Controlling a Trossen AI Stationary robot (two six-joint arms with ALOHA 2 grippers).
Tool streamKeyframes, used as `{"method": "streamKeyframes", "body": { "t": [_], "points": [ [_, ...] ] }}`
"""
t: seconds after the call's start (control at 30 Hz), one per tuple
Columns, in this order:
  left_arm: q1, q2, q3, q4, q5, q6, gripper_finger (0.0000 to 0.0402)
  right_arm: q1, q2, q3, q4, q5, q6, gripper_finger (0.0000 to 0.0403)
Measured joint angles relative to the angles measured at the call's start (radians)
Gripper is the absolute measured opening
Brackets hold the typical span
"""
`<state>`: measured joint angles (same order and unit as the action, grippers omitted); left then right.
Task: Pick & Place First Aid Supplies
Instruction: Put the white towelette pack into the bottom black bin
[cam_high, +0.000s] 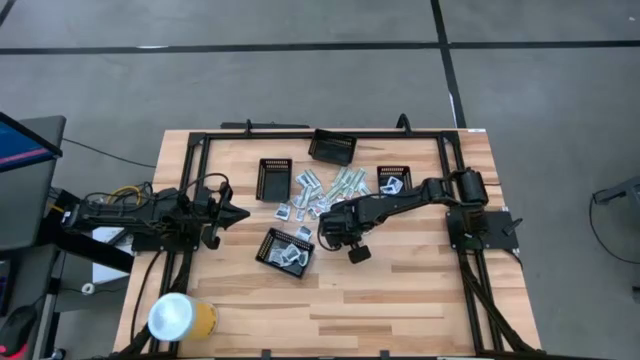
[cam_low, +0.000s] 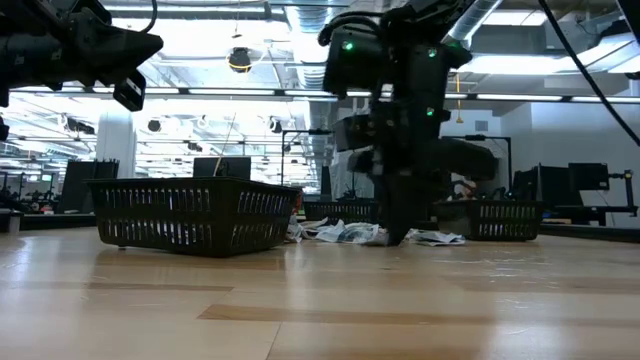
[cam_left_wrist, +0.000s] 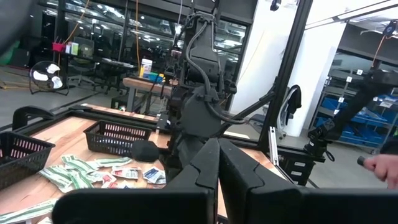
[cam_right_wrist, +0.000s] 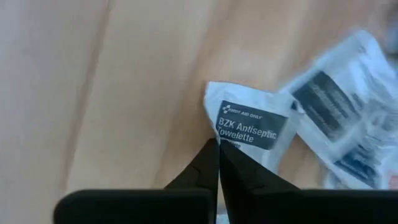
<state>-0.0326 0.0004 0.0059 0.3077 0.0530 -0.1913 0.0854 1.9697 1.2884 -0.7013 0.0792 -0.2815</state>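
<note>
Surface: pale wooden slatted table top (cam_high: 400, 290) inside a black metal frame (cam_high: 190, 150); grey floor around it.
Open room: bare wood across the near half of the table, clear to its edges apart from one corner.
Corner obstruction: white-lidded yellow cup (cam_high: 180, 318) at the near left corner.
Supplies: loose heap of small flat white and green-white first aid packets (cam_high: 325, 190) at table centre.
Trays: four black mesh trays; one (cam_high: 285, 251) holds several packets, another (cam_high: 274, 180) stands left of the heap, one (cam_high: 333, 148) at the far edge, one (cam_high: 394, 179) beside the right arm.
Right gripper (cam_right_wrist: 219, 163): lowered at the heap's near edge, fingers pressed together, tips pinching the corner of a white antiseptic towelette sachet with blue label (cam_right_wrist: 252, 130) being lifted off the wood.
Left gripper (cam_left_wrist: 217, 171): raised over the table's left side, well apart from the heap, fingers pressed together, holding nothing.
</note>
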Motion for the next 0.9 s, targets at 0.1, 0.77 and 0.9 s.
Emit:
{"method": "streamKeyframes", "body": {
  "t": [0.1,0.77,0.9],
  "points": [
    [0.000,0.000,0.000,0.000,0.000,0.000,0.0008,-0.014,-0.078,0.017,0.012,0.047,0.003,0.0001],
    [0.000,0.000,0.000,0.008,0.000,0.000,0.0008,0.008,-0.195,0.021,0.612,-0.225,-0.051,0.0001],
    [0.000,0.000,0.000,0.008,0.000,0.000,0.0008,-0.003,-0.131,0.022,0.734,-0.377,-0.043,0.0001]
  ]
}}
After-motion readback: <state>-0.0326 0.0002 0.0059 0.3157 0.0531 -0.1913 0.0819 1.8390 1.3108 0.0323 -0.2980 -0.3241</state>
